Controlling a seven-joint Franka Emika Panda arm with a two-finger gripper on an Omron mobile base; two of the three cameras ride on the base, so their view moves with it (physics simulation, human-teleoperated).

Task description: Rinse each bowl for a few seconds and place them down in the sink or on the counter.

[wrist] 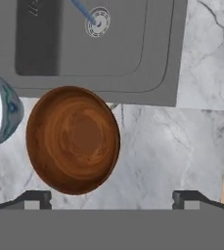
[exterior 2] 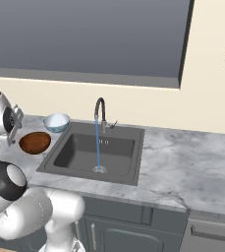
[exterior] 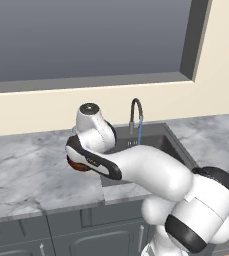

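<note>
Two bowls sit on the tabletop point(exterior 2: 182, 162) at the left of the right base view, the brown bowl point(exterior 2: 35, 142) below the pale bowl point(exterior 2: 56, 122), both beside the sink point(exterior 2: 60, 157) with water running, gripper point(wrist: 111, 197) fingers wide apart above the brown one.

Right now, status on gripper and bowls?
Gripper open above counter. Brown bowl beside sink, not gripped. Pale bowl next to it. Faucet running.
</note>
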